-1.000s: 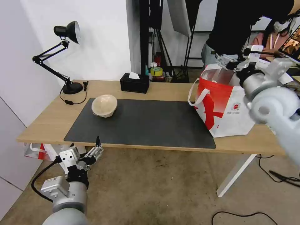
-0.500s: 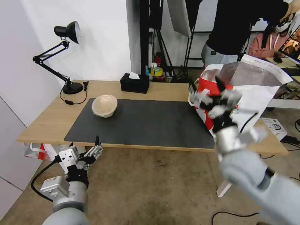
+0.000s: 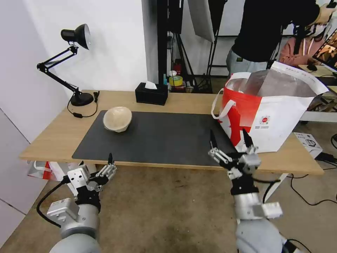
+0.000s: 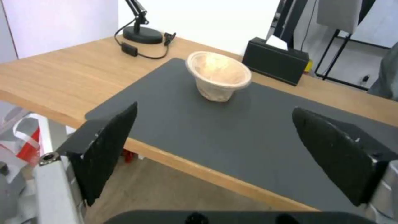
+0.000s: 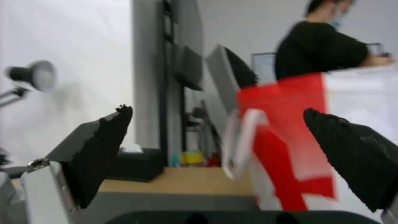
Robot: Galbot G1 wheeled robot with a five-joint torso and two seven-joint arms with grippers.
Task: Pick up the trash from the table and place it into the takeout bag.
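One piece of trash, a beige bowl (image 3: 117, 118), sits upright on the dark mat (image 3: 158, 140) at the back left of the table (image 3: 52, 137); the left wrist view shows the bowl (image 4: 218, 74) ahead too. The white and red takeout bag (image 3: 266, 112) stands open at the table's right end. My left gripper (image 3: 95, 164) hangs open and empty in front of the table's edge at the left, facing the bowl. My right gripper (image 3: 229, 140) stands open and empty at the front edge, just in front of the bag (image 5: 315, 124).
A black tissue box (image 3: 151, 93) sits at the table's back edge and a black desk lamp (image 3: 75, 63) at the back left corner. A small red-and-white plastic bag (image 3: 38, 168) lies under the table's left end. A person stands behind the takeout bag.
My right arm has swung from above the takeout bag down to the table's front edge. The bag's white flap now stands up. The left arm has not moved.
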